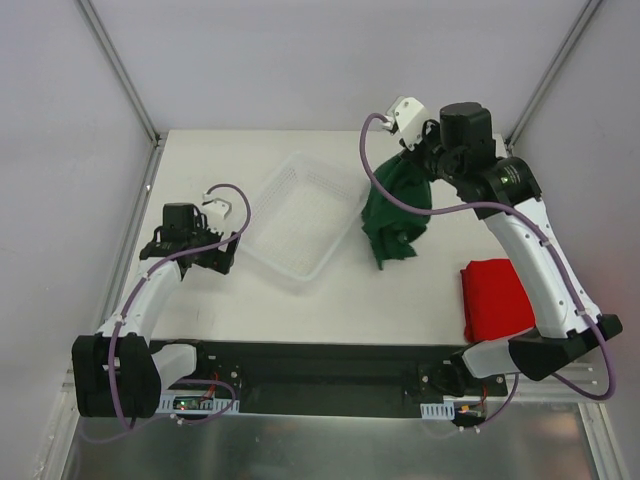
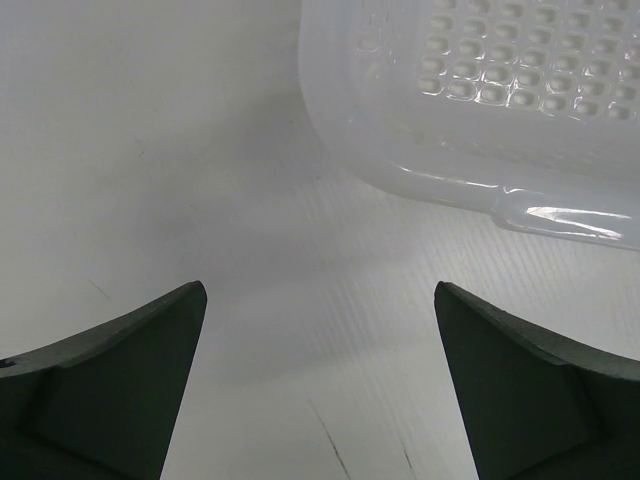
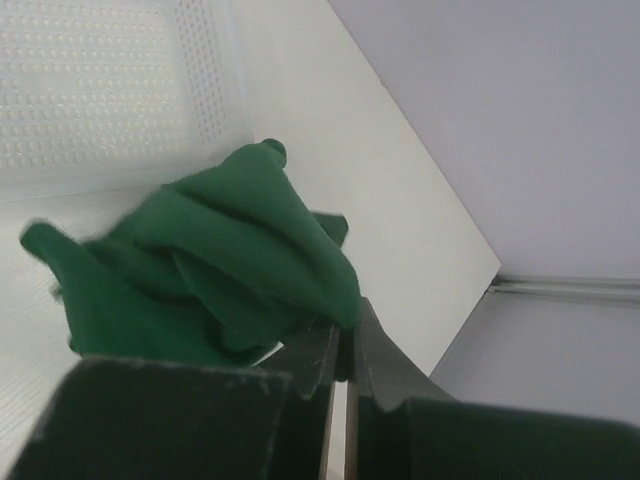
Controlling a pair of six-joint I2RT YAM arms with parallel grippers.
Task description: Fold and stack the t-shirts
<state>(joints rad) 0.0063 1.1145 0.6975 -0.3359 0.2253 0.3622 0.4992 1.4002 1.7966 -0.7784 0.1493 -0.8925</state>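
Right end effector (image 3: pixel 343 335) aloft, tight on green t-shirt (image 1: pixel 393 210); left end effector (image 2: pixel 320 290) low, spread.

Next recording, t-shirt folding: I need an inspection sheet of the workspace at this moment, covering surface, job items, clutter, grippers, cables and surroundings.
Surface: white table, faint scuffs in the left wrist view.
Job's things: green t-shirt bunched, hanging from the right gripper; red t-shirt lying in a neat rectangle at the near right, beside the right arm.
Clutter: mesh basket, empty, mid-table.
Grippers: left gripper open, empty, over bare table beside the basket; right gripper shut on the green t-shirt.
Cables: a purple cable on each arm; the right one crosses the green t-shirt in the top view.
Surroundings: plain pale walls, metal frame posts.
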